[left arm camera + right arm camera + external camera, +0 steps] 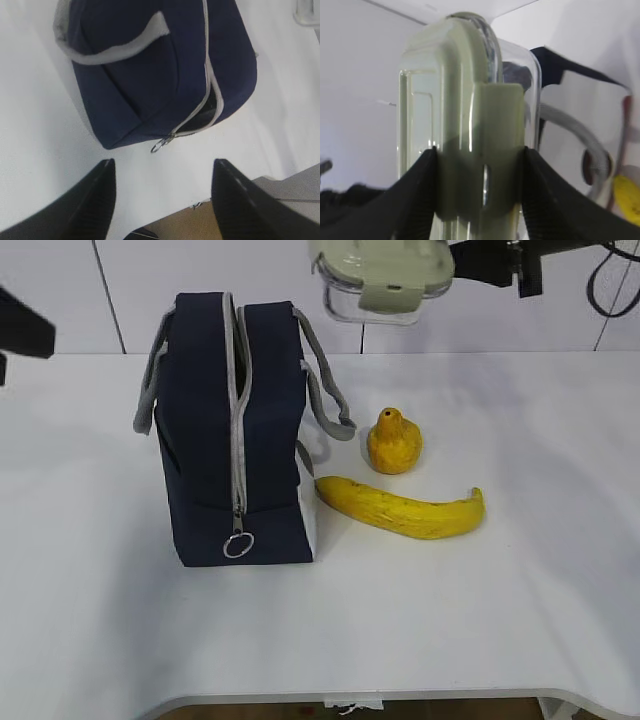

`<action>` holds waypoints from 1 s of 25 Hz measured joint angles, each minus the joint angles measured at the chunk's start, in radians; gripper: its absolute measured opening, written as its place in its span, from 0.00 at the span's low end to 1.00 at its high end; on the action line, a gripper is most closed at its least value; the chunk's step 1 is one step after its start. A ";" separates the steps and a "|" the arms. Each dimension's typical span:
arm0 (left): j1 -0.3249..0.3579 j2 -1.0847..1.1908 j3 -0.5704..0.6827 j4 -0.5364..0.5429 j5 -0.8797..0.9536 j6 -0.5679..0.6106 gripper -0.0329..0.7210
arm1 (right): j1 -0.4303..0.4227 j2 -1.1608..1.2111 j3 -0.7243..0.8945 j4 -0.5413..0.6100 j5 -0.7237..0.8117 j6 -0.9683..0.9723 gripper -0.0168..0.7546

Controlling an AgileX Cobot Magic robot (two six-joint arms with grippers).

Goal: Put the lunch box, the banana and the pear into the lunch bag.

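The navy lunch bag point(235, 430) stands upright on the white table, left of centre, with its grey zipper running over the top and down to a ring pull point(239, 544). My right gripper point(440, 270) is shut on the lunch box point(385, 280) and holds it high in the air, above and to the right of the bag. In the right wrist view the fingers clamp the sage-green lid clip of the lunch box point(465, 125). The pear point(394, 443) and the banana point(405, 508) lie on the table right of the bag. My left gripper point(162, 185) is open and empty above the table near the bag point(150, 65).
The bag's grey handles point(325, 390) hang down on both sides. The zipper gapes slightly near the ring pull point(159, 146). The table's front edge point(350, 698) runs along the bottom. Part of the left arm point(20, 335) shows at the left edge.
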 joint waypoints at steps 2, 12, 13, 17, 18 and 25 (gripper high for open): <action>0.000 0.103 -0.092 -0.025 0.014 0.019 0.69 | 0.036 0.000 -0.002 0.001 0.000 0.000 0.49; -0.002 0.371 -0.319 -0.077 0.053 0.063 0.71 | 0.179 0.000 -0.002 0.002 -0.149 0.000 0.49; -0.002 0.371 -0.319 -0.077 0.053 0.063 0.71 | 0.191 0.000 -0.002 0.004 -0.175 0.000 0.49; -0.087 0.575 -0.420 -0.086 0.051 0.084 0.71 | 0.218 0.000 -0.002 0.008 -0.233 0.000 0.49; -0.091 0.586 -0.425 -0.087 0.051 0.086 0.71 | 0.222 0.000 -0.002 0.010 -0.240 0.000 0.49; -0.111 0.621 -0.431 -0.048 0.033 0.098 0.30 | 0.226 0.010 -0.002 0.015 -0.242 0.000 0.49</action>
